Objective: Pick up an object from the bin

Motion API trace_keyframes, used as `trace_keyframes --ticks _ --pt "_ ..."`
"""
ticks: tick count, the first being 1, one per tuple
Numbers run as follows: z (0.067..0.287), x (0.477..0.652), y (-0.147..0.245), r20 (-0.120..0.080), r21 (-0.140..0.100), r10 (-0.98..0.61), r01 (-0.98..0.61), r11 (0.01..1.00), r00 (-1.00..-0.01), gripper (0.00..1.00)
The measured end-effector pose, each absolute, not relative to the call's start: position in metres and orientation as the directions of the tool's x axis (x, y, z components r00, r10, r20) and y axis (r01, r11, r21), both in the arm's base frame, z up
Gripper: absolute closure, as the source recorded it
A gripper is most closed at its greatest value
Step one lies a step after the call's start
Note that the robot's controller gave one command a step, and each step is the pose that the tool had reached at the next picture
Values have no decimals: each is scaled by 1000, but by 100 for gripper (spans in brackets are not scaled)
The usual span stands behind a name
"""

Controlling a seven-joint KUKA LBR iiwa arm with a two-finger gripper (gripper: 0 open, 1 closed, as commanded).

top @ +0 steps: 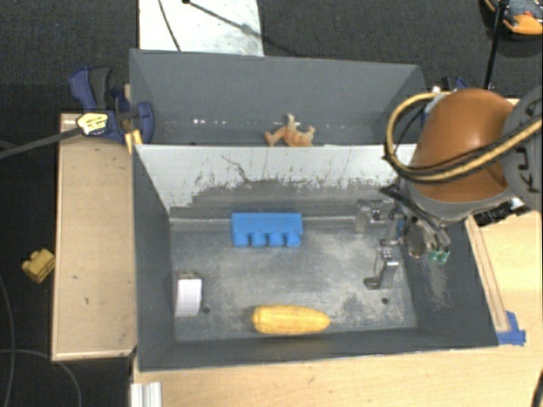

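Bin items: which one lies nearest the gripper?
The yellow corn cob at the front; the blue block and white roll lie farther left of the gripper.

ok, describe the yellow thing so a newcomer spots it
Find the front wall of the grey bin. Midway along it lies a corn cob. It's the bin's only yellow, long, rounded thing; the roll to its left is white, the block behind it blue.

Blue ridged block (266,230) at back, yellow corn cob (290,319) lying at front; white roll (188,296) left
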State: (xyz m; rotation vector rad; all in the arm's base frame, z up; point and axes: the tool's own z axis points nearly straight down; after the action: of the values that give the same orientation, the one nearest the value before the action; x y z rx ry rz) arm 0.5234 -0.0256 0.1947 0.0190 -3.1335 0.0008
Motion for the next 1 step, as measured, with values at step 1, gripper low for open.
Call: trace_keyframes --ticks 1 --pt "234 511 -3 -7 4 -58 -58 998 -998 0"
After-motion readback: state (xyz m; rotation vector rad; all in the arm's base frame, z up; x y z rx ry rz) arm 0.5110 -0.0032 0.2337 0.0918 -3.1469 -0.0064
